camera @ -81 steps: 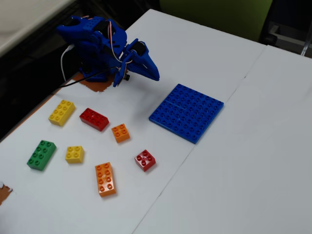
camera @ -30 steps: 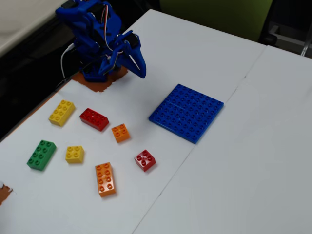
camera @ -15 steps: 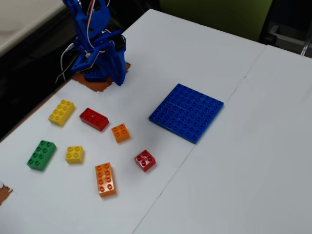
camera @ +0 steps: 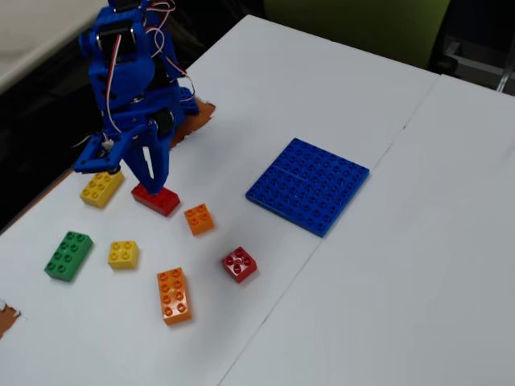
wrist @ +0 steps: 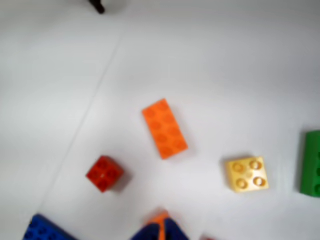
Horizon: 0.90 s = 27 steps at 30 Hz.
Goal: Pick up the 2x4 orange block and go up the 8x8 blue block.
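Near the table's front edge, in the fixed view, the 2x4 orange block (camera: 174,295) lies untouched. We're on approach: our jaws (camera: 153,178) hang empty over the red brick (camera: 158,199), can't tell how wide open, if at all. Next: reach forward, align lengthwise.

The arm (camera: 129,68) is bright blue printed plastic with blocky motor housings, thin red and white wires looping near its top, and pointed blue fingers (camera: 153,169).

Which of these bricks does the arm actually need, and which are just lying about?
Needed:
- 2x4 orange block
- 8x8 blue block

Lying about:
- small orange brick
- small red brick
- long red brick
- long yellow brick
- small yellow brick
- green brick
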Tool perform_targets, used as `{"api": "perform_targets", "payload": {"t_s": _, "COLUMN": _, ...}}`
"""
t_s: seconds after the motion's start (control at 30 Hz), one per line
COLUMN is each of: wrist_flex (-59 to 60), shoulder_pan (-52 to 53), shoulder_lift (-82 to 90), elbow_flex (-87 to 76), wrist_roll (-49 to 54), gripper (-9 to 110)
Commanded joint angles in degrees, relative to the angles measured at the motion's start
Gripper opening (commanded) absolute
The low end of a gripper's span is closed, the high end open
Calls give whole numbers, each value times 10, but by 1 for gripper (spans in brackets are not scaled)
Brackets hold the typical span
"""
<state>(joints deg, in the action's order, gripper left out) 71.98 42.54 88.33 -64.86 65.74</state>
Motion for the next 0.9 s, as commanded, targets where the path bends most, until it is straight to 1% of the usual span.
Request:
{"api": "perform_targets", "payload": {"t_s": 0.0, "wrist_flex": 2, "shoulder_pan": 26, "shoulder_lift": -58, "elbow_flex": 91, "wrist_roll": 45, "gripper": 0}}
{"api": "perform_targets", "payload": {"t_s": 0.3, "wrist_flex": 10, "shoulder_pan": 57, "shoulder_lift": -226, "elbow_flex": 261, "wrist_roll": 166, "gripper": 0}}
{"api": "perform_targets", "payload": {"t_s": 0.53, "wrist_flex": -1, "shoulder_pan": 45, "shoulder_lift": -279, "elbow_flex": 288, "wrist_roll": 253, "gripper": 0}}
{"api": "perform_targets", "payload": {"t_s": 0.67, "wrist_flex": -3, "shoulder_pan": 33, "shoulder_lift": -320, "elbow_flex": 328, "wrist_roll": 279, "gripper": 0}}
{"api": "perform_targets", "payload": {"t_s": 0.87, "wrist_flex": -51, "shoulder_pan": 25, "shoulder_lift": -361, "elbow_flex": 335, "wrist_roll": 308, "gripper": 1}}
